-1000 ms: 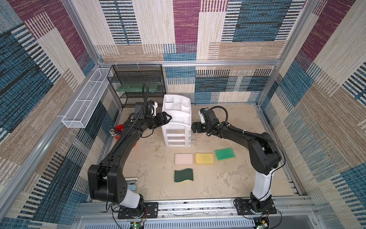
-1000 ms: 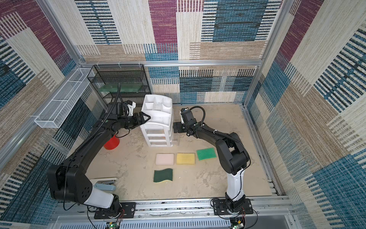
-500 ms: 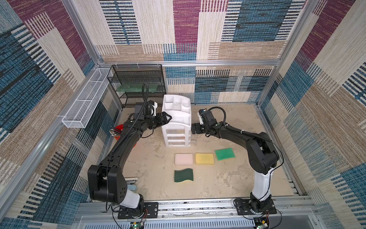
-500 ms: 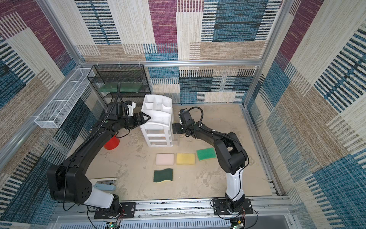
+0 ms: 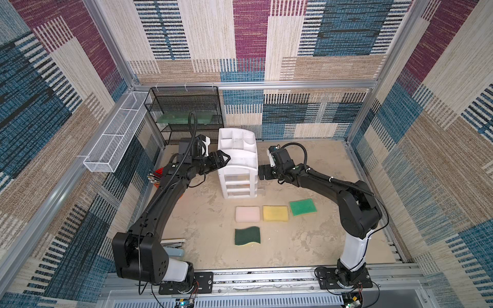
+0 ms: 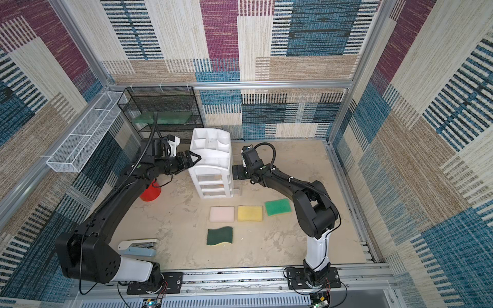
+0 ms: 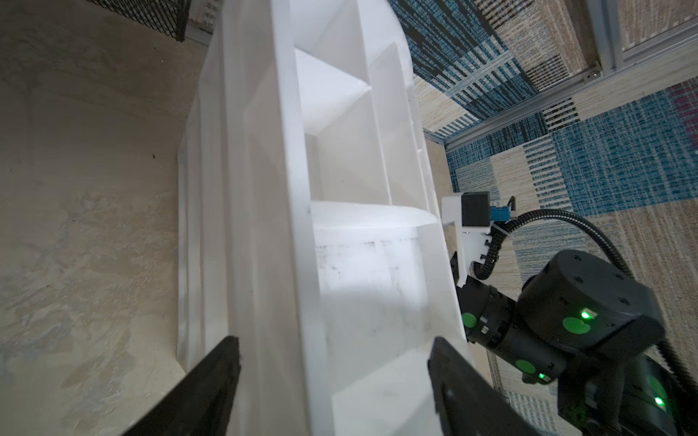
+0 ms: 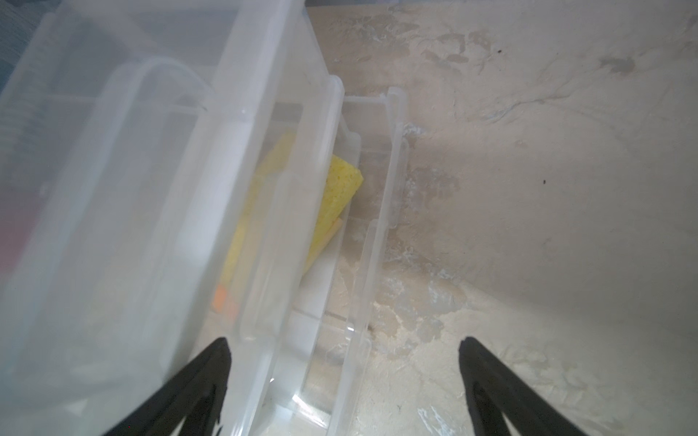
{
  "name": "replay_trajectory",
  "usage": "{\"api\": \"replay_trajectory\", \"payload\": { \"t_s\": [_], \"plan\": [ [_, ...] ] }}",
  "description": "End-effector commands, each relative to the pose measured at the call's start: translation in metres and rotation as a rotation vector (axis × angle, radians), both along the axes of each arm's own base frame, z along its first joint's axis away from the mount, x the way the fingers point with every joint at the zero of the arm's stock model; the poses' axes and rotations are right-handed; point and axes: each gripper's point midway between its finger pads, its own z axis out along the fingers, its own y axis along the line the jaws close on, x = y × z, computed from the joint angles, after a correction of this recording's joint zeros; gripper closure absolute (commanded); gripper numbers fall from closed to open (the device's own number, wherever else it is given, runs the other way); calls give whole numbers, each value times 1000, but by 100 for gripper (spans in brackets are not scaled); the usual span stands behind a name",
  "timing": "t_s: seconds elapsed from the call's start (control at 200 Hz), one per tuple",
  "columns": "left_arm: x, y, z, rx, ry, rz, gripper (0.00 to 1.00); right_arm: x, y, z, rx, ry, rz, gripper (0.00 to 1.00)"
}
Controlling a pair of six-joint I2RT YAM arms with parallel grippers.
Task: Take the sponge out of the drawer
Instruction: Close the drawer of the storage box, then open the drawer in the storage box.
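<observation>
sponge [image 8: 342, 185]: yellow, inside a part-open drawer [image 8: 377, 241] low in the chest [image 5: 238, 160].
left gripper [image 5: 224, 159]: spread wide, empty, astride chest's top edge.
right gripper [image 8: 342, 343]: spread wide, empty, beside drawer.
advice: steady chest; reach in, pinch sponge's bare corner, lift clear.

In a top view, a black mesh rack [image 5: 184, 102] stands at 11 o'clock on the table [image 5: 306, 248], with a green sheet [image 5: 186, 117] on a shelf. A white wire basket [image 5: 114, 138] hangs on the wall at 10 o'clock. A red cup [image 6: 150, 193] sits at 9 o'clock and a stapler [image 6: 138, 246] at 7. Near the centre lies a pink sponge [image 5: 247, 214]. A yellow sponge [image 5: 275, 213] is at its 3 o'clock, a green sponge [image 5: 302, 207] lies beyond that, and a dark green sponge [image 5: 247, 235] is at its 6.
</observation>
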Motion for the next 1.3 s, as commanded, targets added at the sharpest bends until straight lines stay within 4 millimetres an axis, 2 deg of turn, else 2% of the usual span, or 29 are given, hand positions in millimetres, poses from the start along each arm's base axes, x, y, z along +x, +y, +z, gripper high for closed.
{"api": "replay_trajectory", "payload": {
  "t_s": [0.0, 0.115, 0.255, 0.536, 0.761, 0.926, 1.127, 1.297],
  "plan": [
    [-1, 15, 6, 50, -30, 41, 18, 2, -12, 15, -7, -44, -40, 4],
    [-4, 25, 12, 71, -49, 74, 18, 1, -30, 23, -20, -62, -86, 4],
    [-6, 27, 8, 76, -43, 82, 19, 0, -45, 13, -28, -30, -110, 3],
    [-5, 21, -8, 55, 9, 63, 21, -1, -33, -27, -54, 48, -72, 0],
    [-4, 14, -18, 50, 35, 44, 22, 3, -14, -47, -81, 80, -44, 5],
    [-1, 11, -26, 49, 60, 38, 24, 7, -2, -59, -102, 99, -38, 14],
    [-1, 11, -27, 51, 62, 41, 24, 12, 0, -66, -118, 108, -56, 41],
    [-1, 11, -27, 51, 62, 42, 24, 12, -6, -63, -121, 100, -79, 49]
  ]
}}
